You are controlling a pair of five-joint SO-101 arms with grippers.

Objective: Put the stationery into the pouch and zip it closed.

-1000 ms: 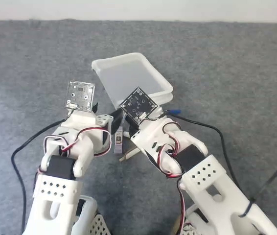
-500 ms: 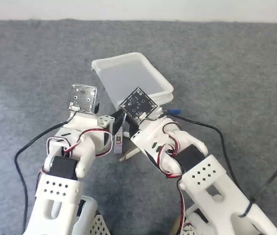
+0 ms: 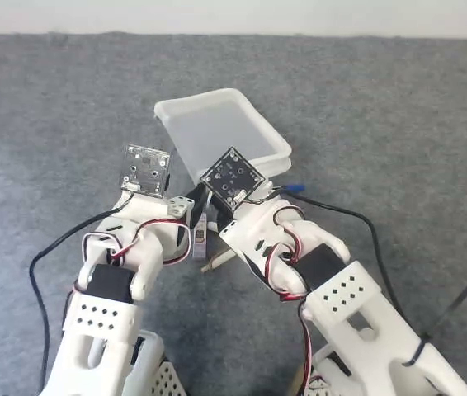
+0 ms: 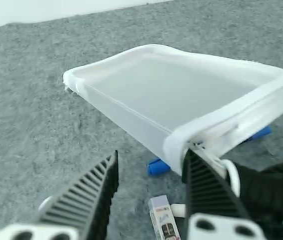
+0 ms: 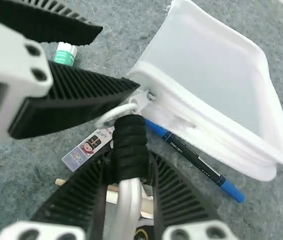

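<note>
The white translucent pouch (image 3: pixel 217 132) is held up off the grey carpet at its zipper corner, which faces both arms. My right gripper (image 5: pixel 130 157) is shut on the black zipper pull cord (image 5: pixel 129 135) at that corner. My left gripper (image 4: pixel 150 159) stands open just in front of the same corner of the pouch (image 4: pixel 181 95), one finger (image 5: pixel 66 95) close to the metal ring. A blue pen (image 5: pixel 196 162) lies half under the pouch's edge. A small printed eraser (image 5: pixel 86 147) and a wooden stick (image 3: pixel 217 262) lie on the carpet below the grippers.
A green-capped tube (image 5: pixel 64 54) stands on the carpet beyond the left gripper's fingers. The blue pen's tip (image 3: pixel 295 188) pokes out beside the right arm. Black cables (image 3: pixel 365 223) trail over the carpet on both sides. Open carpet surrounds the pouch.
The left arm has shifted a little to the right and nearer the pouch's zipper corner. The right arm and the pouch have stayed where they were.
</note>
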